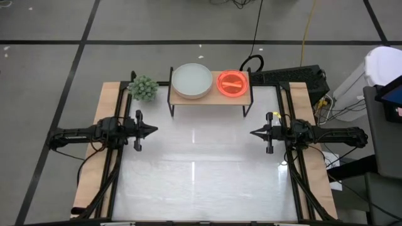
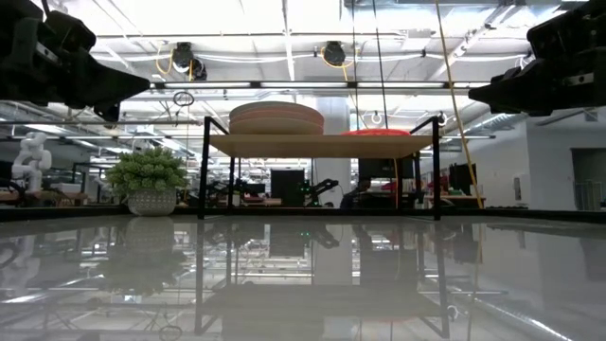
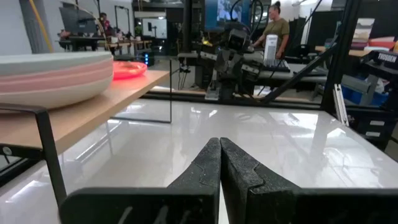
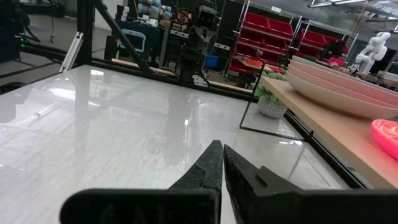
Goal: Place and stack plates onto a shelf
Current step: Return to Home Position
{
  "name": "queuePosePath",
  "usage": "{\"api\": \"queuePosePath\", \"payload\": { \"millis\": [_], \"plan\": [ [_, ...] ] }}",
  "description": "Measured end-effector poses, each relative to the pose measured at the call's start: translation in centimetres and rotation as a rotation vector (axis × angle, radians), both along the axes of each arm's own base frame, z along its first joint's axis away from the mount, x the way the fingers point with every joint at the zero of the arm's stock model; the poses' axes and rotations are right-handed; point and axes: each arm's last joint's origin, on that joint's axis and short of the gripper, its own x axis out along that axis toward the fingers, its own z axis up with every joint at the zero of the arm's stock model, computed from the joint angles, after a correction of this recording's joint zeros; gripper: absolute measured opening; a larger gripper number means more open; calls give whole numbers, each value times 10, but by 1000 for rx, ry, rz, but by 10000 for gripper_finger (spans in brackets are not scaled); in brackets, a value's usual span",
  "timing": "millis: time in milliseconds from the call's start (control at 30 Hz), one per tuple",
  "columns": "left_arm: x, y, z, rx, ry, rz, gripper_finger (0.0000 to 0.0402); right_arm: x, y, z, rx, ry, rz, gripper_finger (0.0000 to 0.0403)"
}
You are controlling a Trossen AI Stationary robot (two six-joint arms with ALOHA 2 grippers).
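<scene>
You can likely count the stacking done: the larger plates (image 1: 192, 81) sit piled at the shelf's (image 1: 213, 98) left end and the orange plates (image 1: 232, 83) at its right end. The left arm (image 1: 94, 134) and right arm (image 1: 326, 134) sit at the bench's (image 1: 201, 176) side edges, jaws closed and empty.

No text, label, brand, number or sign can be read anywhere on the tabletop or on what stands on it. In the left wrist view, a dark bar (image 3: 384, 56) in the room beyond the tabletop carries a short line of pale letters. They are too small to make out.
</scene>
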Motion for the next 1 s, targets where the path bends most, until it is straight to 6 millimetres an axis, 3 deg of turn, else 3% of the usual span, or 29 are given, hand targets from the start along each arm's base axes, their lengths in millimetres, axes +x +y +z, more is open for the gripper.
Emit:
{"api": "queuePosePath", "payload": {
  "millis": [1000],
  "plan": [
    [1, 0, 0, 1, -5, -2, 19, 0, 0, 0, 0, 1, 0, 0]
  ]
}}
